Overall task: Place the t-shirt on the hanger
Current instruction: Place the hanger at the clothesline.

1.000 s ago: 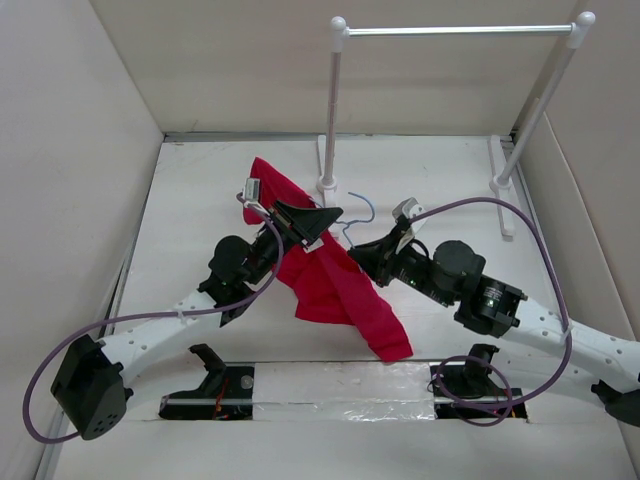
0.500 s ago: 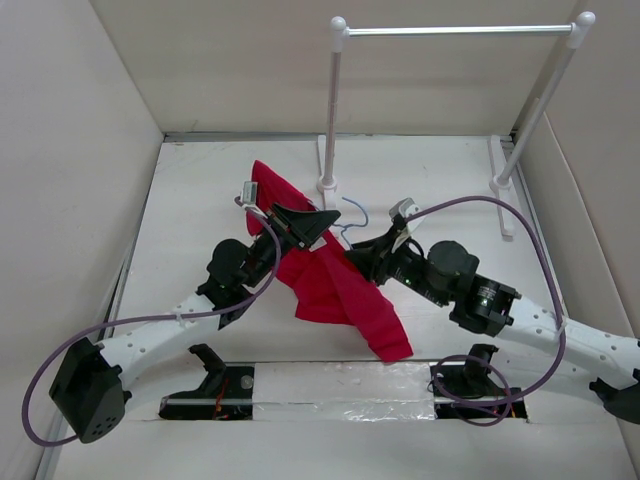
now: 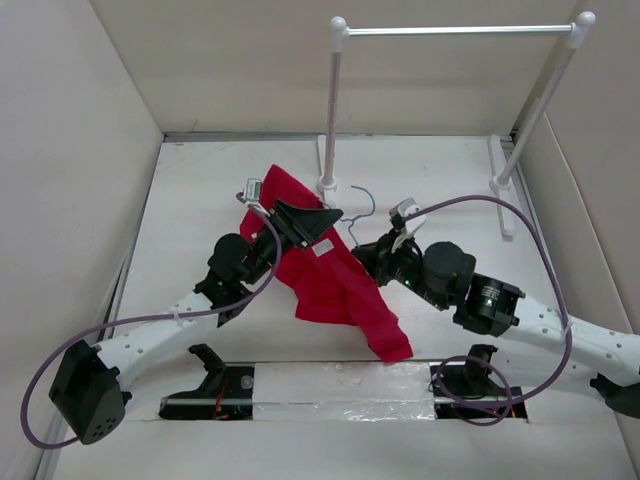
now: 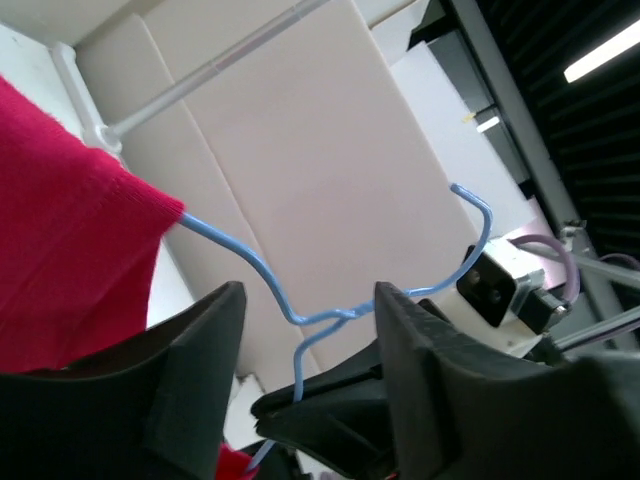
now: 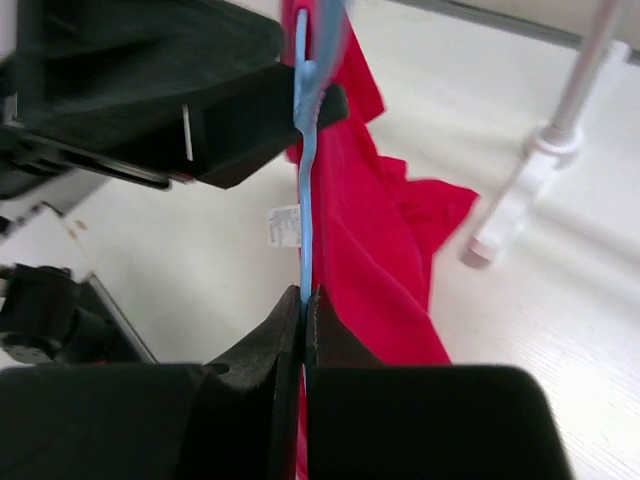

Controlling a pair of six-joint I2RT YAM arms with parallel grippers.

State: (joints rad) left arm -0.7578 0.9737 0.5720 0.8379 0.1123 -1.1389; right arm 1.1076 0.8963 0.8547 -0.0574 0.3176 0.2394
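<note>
One red t-shirt (image 3: 335,285), one pale blue wire hanger (image 5: 303,210), two claws and one white rail stand (image 3: 455,30) with two ball-topped posts are on the desk (image 3: 200,200). The right claw (image 5: 303,300) is pinched tight on the hanger's lower wire, holding it near the desk's middle, hook toward the far side. The left claw (image 4: 308,300) is spread apart, with the hanger's twisted neck in its gap. One hanger shoulder runs into the t-shirt; the remaining cloth trails near and right onto the desk. Compared with half a second ago, the hook sits farther and more to the right. The t-shirt's far corner has also shifted right.
</note>
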